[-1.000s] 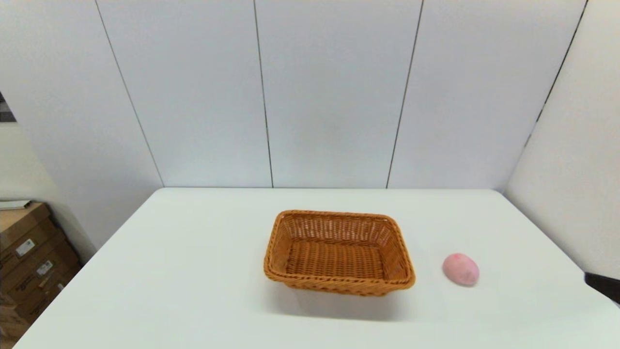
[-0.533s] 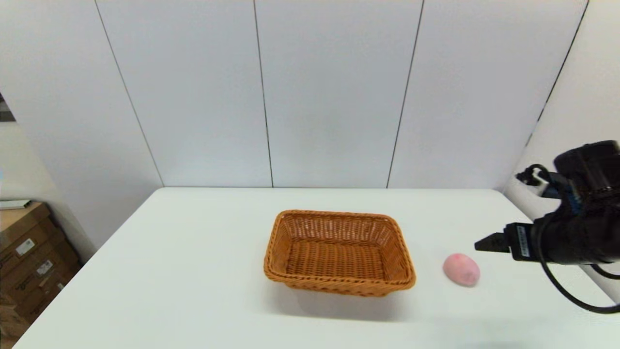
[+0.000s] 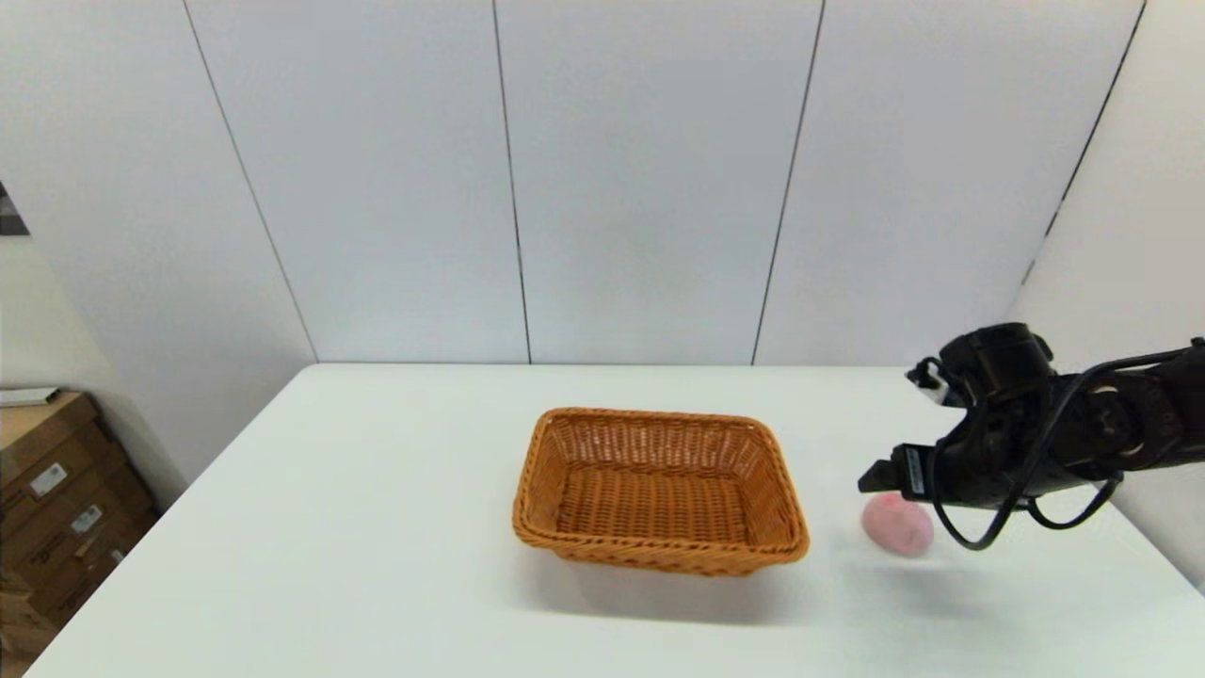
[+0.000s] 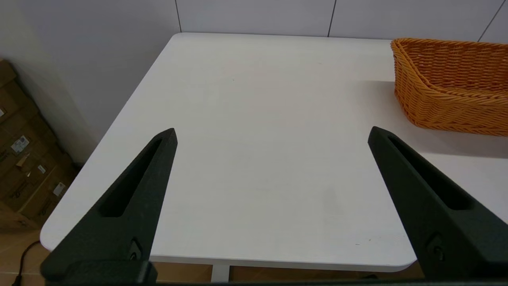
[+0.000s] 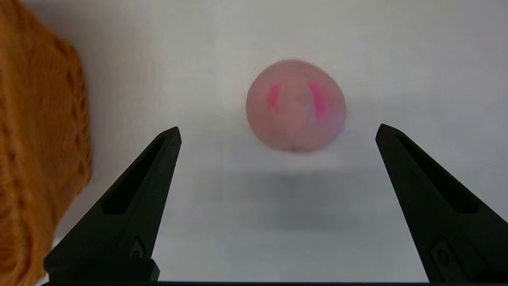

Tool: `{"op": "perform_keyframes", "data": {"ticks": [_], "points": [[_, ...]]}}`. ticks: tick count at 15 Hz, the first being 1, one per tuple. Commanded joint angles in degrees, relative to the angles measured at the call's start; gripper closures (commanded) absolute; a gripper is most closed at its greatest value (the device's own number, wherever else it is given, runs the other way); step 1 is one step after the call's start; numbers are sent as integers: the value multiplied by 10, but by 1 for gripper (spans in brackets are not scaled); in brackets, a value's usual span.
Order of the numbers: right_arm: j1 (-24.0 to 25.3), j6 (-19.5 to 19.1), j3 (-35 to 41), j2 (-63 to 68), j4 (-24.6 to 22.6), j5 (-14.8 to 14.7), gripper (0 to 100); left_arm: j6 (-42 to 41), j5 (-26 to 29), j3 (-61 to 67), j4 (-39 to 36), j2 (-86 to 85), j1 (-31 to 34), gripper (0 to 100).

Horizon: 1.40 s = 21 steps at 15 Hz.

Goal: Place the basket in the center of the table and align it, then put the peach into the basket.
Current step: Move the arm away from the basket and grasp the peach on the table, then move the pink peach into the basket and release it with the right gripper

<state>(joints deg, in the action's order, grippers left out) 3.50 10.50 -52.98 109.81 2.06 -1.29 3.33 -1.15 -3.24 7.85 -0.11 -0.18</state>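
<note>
Peach (image 3: 897, 525) on table (image 3: 377, 527), below and ahead of right gripper (image 5: 278, 131); fingers spread wide, nothing held, likely staged to straddle fruit. Basket (image 3: 659, 490) just beyond its left finger, mid-table. Right wrist view alone shows the spread. Left gripper (image 4: 272, 137) parked at table's near left edge, spread, empty, absent from head view.

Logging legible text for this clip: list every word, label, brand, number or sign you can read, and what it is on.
No text can be read.
White stickers on the cardboard boxes beside the table: too small to read.
White label on the right gripper, above the peach: too small to read.
Basket, peach and wall panels: no markings.
</note>
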Motion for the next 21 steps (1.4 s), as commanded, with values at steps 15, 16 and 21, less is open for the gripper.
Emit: {"op": "perform_keyframes", "data": {"ticks": [15, 16, 21], "points": [[-14, 28, -19, 58, -42, -10, 100, 1, -5, 0, 1, 1, 0, 0], [-14, 29, -18, 45, -41, -9, 100, 1, -5, 0, 1, 1, 0, 0], [18, 54, -24, -62, -42, 57, 100, 1, -5, 0, 1, 1, 0, 0]]}}
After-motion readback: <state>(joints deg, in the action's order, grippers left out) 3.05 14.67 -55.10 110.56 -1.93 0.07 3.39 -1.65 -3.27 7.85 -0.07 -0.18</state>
